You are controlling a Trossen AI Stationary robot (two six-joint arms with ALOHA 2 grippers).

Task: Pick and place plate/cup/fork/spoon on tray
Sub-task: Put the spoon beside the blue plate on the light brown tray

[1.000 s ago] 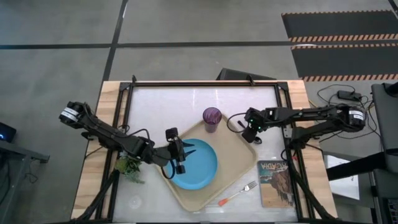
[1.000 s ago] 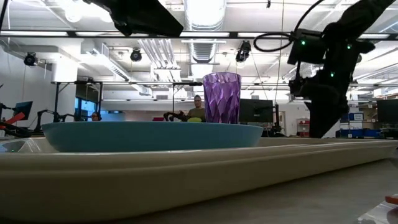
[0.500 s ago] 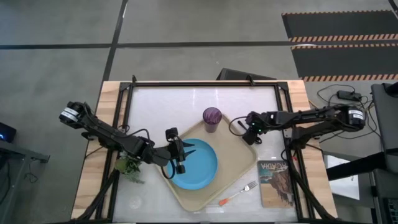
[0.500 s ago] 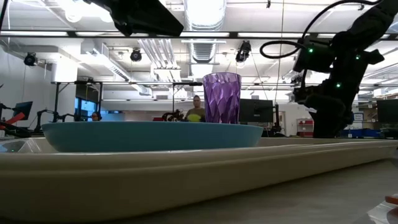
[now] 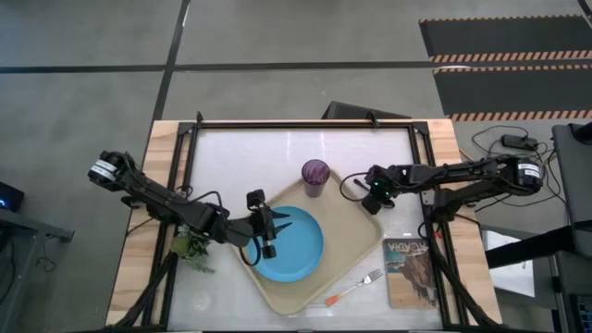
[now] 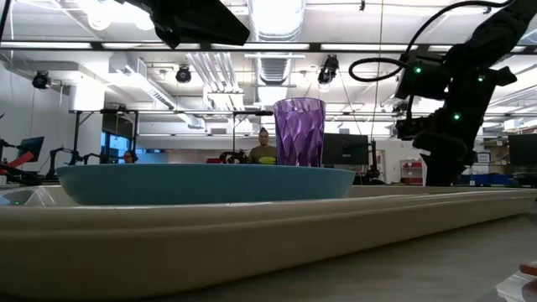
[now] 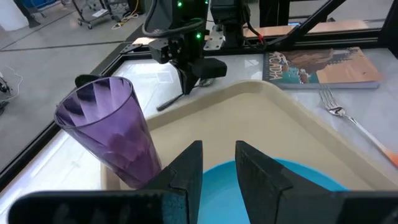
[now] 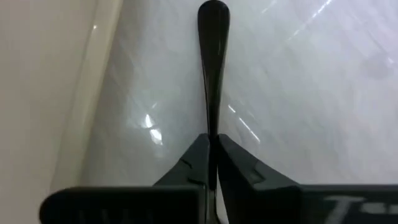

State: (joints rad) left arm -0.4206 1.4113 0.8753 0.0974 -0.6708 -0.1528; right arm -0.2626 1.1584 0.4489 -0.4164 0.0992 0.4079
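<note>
The beige tray [image 5: 356,231] holds the light-blue plate [image 5: 294,252], and the purple cup [image 5: 315,176] stands upright in the tray's far corner. The orange-handled fork [image 5: 356,287] lies flat on the table off the tray's near right side. My right gripper [image 5: 375,199] is low beside the tray's far right rim, shut on the dark spoon [image 8: 212,74]. My left gripper [image 7: 219,149] hovers open over the plate's left part, touching nothing. My right gripper pinches the spoon's thin stem [image 8: 212,127] between its two fingers, which lie along the spoon. The stem runs on past the fingertips to a rounded end [image 8: 213,15]. In the left wrist view the fingers point steeply down and the spoon's free end [image 7: 160,106] slants onto the table.
A printed book [image 5: 408,270] lies flat at the table's right, near the fork. A small green plant-like thing [image 5: 190,248] sits at the left under my left arm. A dark frame [image 5: 305,122] borders the table's far side. Bare table lies beyond the tray, toward the far edge.
My right gripper has come down toward the table beside the tray's far right rim. My left gripper, the cup and the plate have kept still.
</note>
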